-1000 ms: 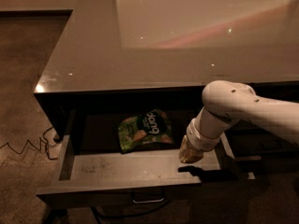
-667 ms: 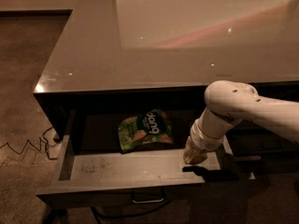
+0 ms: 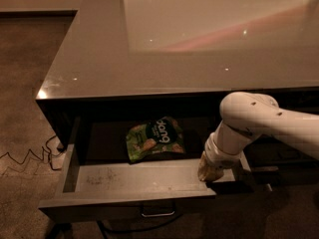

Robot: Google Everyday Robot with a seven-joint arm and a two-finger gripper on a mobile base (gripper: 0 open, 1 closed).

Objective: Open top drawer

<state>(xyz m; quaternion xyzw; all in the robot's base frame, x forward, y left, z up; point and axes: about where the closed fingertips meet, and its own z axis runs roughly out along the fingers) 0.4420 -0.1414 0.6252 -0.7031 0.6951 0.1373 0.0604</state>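
Observation:
The top drawer is pulled well out from under the counter, with its scuffed light grey floor showing and its small metal bar handle on the front. A green snack bag lies at the back of the drawer. My gripper reaches down inside the drawer at its right end, just behind the front panel, at the tip of the white arm.
The glossy grey counter top spans the upper view. A thin cable lies on the brown carpet floor at the left. Another drawer front sits to the right under the counter.
The arm and gripper have shifted slightly to the right and a little lower inside the drawer. The drawer and the bag have not visibly moved.

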